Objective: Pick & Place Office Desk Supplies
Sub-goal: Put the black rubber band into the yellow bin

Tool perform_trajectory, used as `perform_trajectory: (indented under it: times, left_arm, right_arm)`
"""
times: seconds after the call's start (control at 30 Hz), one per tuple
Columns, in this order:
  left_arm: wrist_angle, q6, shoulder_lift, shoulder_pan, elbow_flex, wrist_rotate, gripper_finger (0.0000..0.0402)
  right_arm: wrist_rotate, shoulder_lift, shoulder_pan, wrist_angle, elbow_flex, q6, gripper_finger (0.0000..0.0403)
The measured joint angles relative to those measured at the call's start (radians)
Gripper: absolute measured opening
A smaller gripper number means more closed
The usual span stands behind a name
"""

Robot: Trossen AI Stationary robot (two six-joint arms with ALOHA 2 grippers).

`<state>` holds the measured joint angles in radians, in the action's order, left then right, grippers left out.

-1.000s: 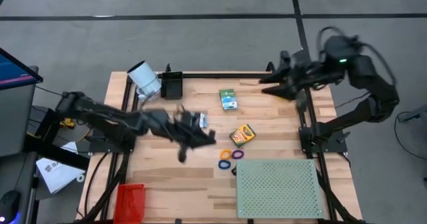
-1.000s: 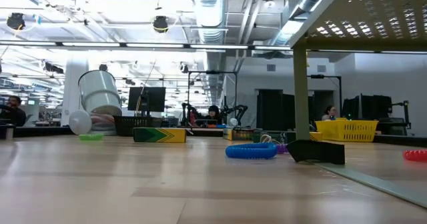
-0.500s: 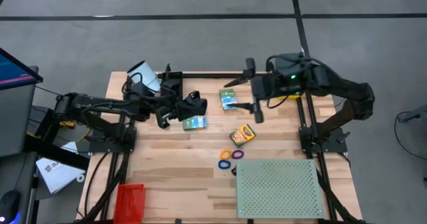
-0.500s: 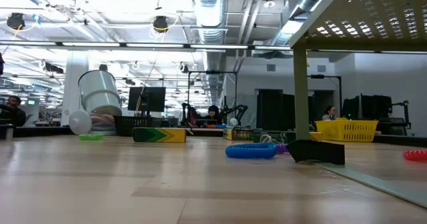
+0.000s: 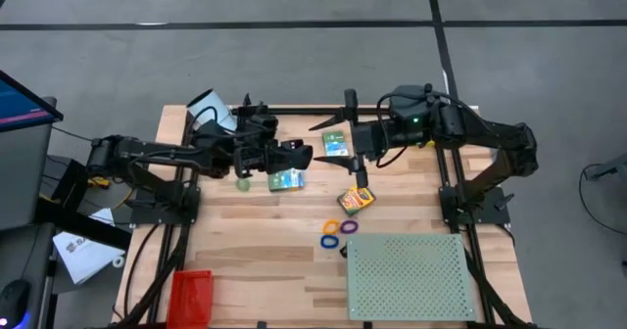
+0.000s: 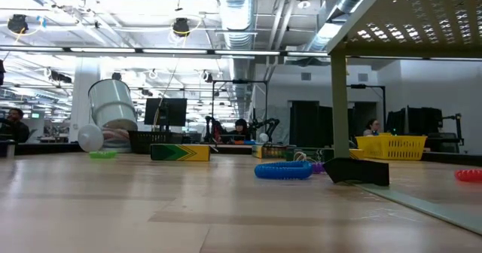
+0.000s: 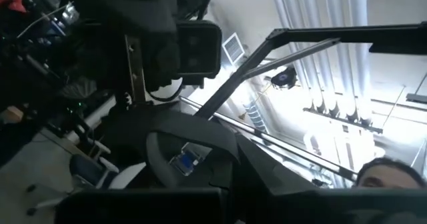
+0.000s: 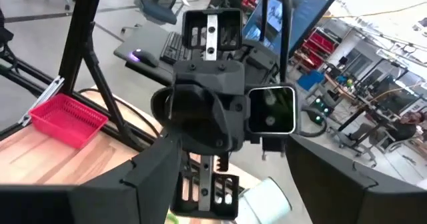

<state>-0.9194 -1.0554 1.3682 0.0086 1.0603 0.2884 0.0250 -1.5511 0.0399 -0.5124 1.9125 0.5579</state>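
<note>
My left gripper point(image 5: 300, 155) hangs shut above the table's far middle, tipped upward, and nothing shows in it. My right gripper point(image 5: 338, 143) faces it with its fingers point(image 8: 150, 177) partly open. It hovers over a green box point(image 5: 336, 149). A second green box point(image 5: 286, 180) lies flat just near of the left gripper. The crayon box point(image 5: 356, 199) lies flat farther right. Orange, purple and blue rings point(image 5: 333, 231) and a black clip point(image 5: 345, 253) lie near the board. A pale green ring point(image 5: 242, 184) lies under the left arm. Neither gripper shows in the low view.
A pale green perforated board point(image 5: 407, 275) on legs covers the near right. A white cylinder point(image 5: 211, 112) and a black container point(image 5: 253, 125) stand at the far left. A red basket point(image 5: 191, 295) sits at the near left corner.
My left gripper has risen from the table's middle and gone toward the far edge, rolling and tipping upward. My right gripper has come in from the far right toward the table's left, sunk a little and rolled. Its fingers now stand wider apart.
</note>
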Motion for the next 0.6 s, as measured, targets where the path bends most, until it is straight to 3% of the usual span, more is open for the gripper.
perform_trajectory:
  times: [0.43,0.6]
  left_arm:
    - [-0.001,-0.027,0.0,0.038,0.0,0.015,0.0]
    - [-0.001,-0.027,0.0,0.038,0.0,0.027,0.0]
  right_arm:
    - [-0.001,-0.04,0.004,0.047,0.0,0.0,0.0262]
    - [-0.007,-0.039,0.005,0.044,0.0,0.0,0.022]
